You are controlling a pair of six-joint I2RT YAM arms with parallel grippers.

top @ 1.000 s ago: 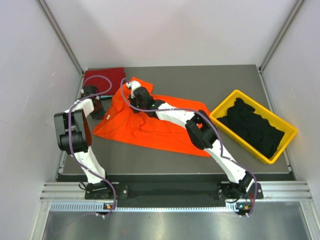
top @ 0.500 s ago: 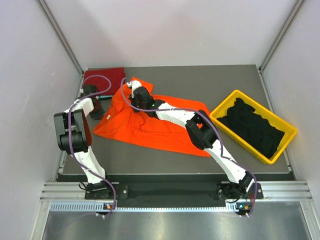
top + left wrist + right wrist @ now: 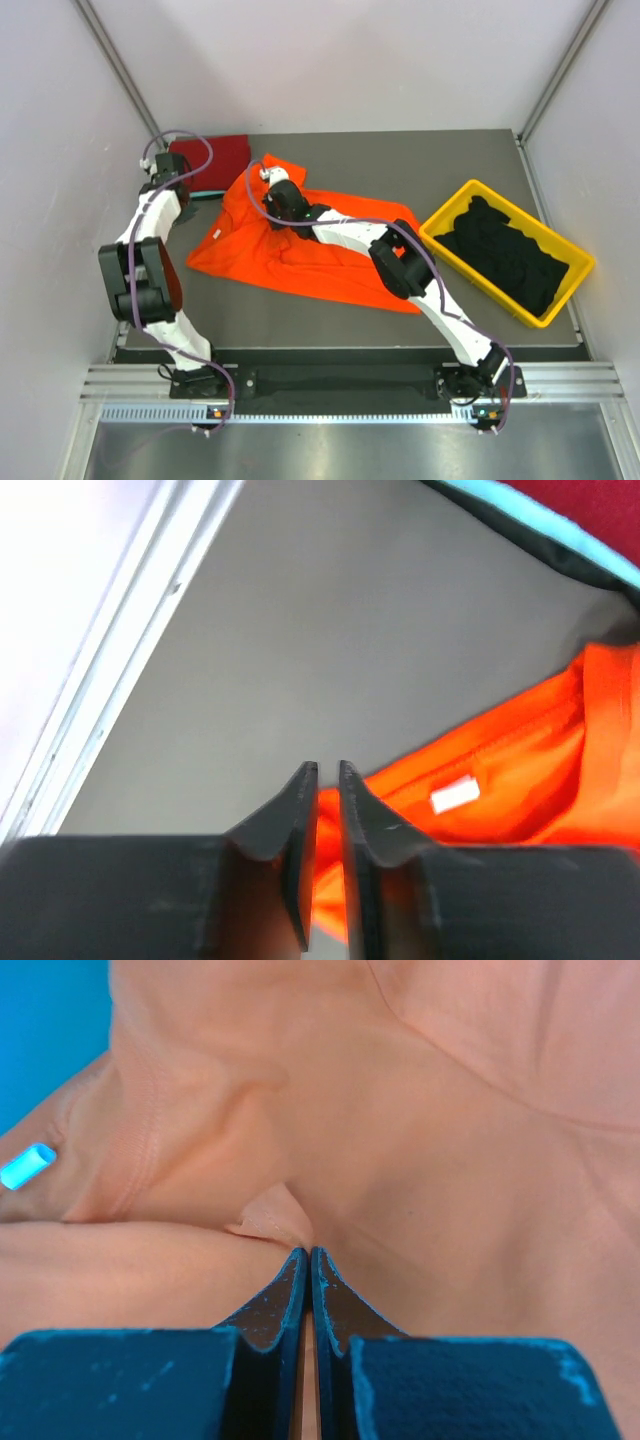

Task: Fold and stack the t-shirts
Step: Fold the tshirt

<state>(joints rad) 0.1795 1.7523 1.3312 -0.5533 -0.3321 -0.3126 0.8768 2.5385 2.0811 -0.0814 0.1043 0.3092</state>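
We're watching the orange t-shirt [image 3: 300,260], which is lying rumpled, centre-left in the top view. The risk, in our judgement: w/ only one small fold pinched, any pull is dragging the whole cloth crooked, bunching it, or sliding it onto the dark red t-shirt [image 3: 215,158] at upper left. Its long axis is running diagonally, upper left to lower right. The label end, prob. the neck, is pointing upper left. The right gripper [image 3: 309,1252] is clamping a fold of orange cloth near that end. The left gripper [image 3: 322,770], beside the red shirt, is showing a narrow gap & holding nothing.
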